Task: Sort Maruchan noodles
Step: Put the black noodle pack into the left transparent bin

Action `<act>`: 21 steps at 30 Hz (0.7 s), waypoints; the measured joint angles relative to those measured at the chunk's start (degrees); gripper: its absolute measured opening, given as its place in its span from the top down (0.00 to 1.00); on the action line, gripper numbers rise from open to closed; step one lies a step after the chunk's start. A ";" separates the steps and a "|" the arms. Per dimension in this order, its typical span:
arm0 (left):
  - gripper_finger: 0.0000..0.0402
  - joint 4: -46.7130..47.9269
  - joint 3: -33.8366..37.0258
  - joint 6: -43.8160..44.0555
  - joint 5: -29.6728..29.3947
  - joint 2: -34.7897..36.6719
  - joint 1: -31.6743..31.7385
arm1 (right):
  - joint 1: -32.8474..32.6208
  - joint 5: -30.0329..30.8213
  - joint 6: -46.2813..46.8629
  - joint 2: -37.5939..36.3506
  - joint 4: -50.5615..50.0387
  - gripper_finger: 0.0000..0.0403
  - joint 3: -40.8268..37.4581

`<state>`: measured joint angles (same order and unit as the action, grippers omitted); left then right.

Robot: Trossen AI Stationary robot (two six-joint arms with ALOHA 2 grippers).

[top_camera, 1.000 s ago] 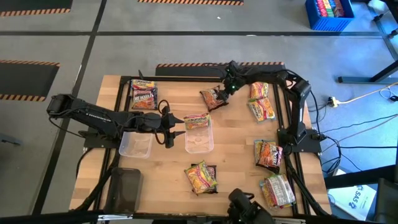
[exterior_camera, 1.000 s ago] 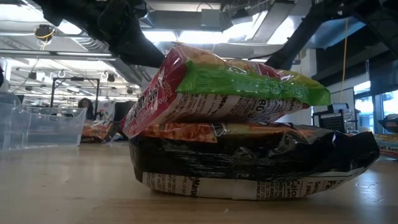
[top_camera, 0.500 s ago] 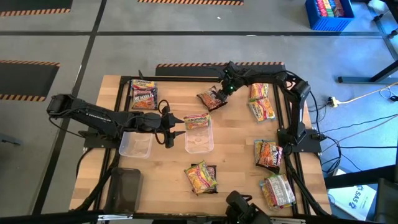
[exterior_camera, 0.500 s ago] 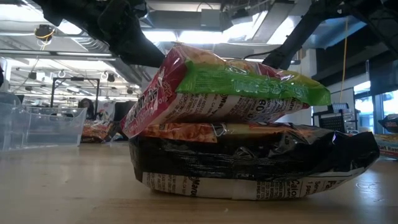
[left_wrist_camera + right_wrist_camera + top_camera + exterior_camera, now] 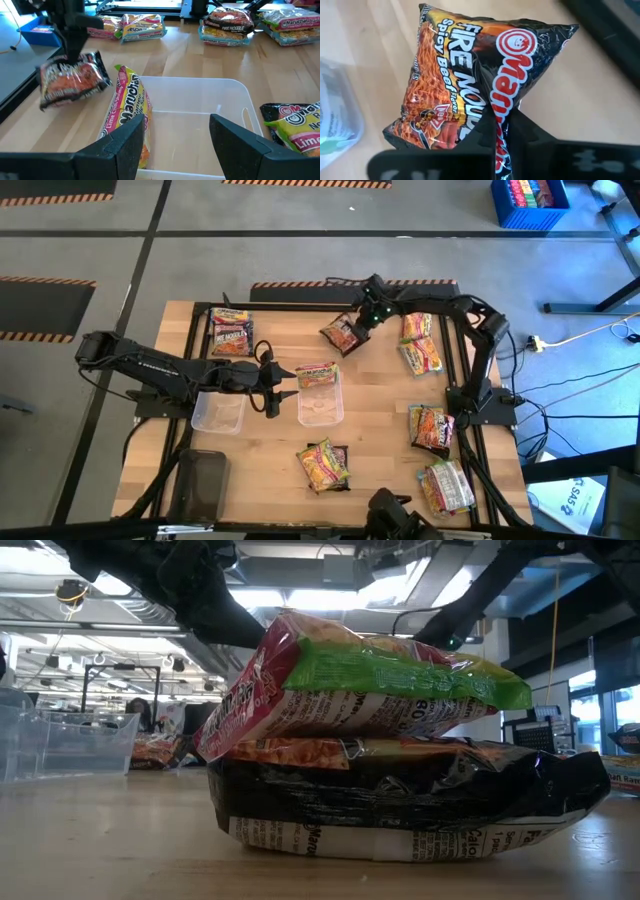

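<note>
1. We see the right gripper [image 5: 495,135] pinched shut on one edge of the black packet [image 5: 470,85], which hangs off the table at the far middle, nearer the right arm
2. Its label reads "Maruchan Fire Noodle Spicy Beef"
3. The left gripper [image 5: 175,135] hangs partly open over the clear tray [image 5: 200,125], where a yellow "Maruchan Lime" packet [image 5: 125,115] leans

Both arms are built from matte black jointed links. Small white lettering is printed along the left arm [image 5: 150,367]. A green indicator light is lit near the right arm [image 5: 455,310] wrist. Flat, blunt black fingers [image 5: 122,147] are fitted.
</note>
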<state>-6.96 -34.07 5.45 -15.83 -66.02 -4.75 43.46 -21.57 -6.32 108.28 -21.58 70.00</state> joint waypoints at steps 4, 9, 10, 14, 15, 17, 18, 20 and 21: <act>0.46 0.00 -0.02 -0.02 0.00 0.00 0.01 | 0.00 2.49 -1.44 -3.73 -1.33 0.99 0.00; 0.46 -0.34 0.01 -0.02 -0.17 0.00 0.00 | -0.01 4.66 -2.68 -9.38 -3.22 0.99 0.00; 0.46 -0.76 0.01 -0.02 -0.84 0.00 -0.01 | -0.15 4.67 -2.94 -10.55 -3.47 0.99 0.00; 0.45 -4.22 0.01 0.04 -5.73 0.00 0.04 | -2.32 6.56 -3.41 -14.97 -4.17 0.99 0.00; 0.44 -5.16 0.01 0.15 -5.86 0.00 0.04 | -3.25 6.99 -3.64 -15.92 -4.40 0.99 0.00; 0.42 -7.19 -0.02 0.45 -5.70 0.00 0.26 | -5.50 7.62 -3.91 -17.54 -4.39 0.99 0.01; 0.41 -8.03 -0.02 1.10 -5.65 0.00 0.54 | -6.72 8.24 -3.98 -18.30 -4.39 0.99 0.01; 0.37 -8.50 -0.04 2.79 -5.68 0.00 1.41 | -9.43 9.84 -4.08 -19.52 -4.37 0.99 0.00; 0.35 -8.43 -0.17 3.58 -5.39 0.00 1.95 | -10.87 10.78 -4.23 -20.06 -4.37 0.99 0.02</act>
<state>-15.40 -34.24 9.03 -21.22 -66.02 -2.80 32.59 -10.79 -10.55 88.22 -25.95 70.02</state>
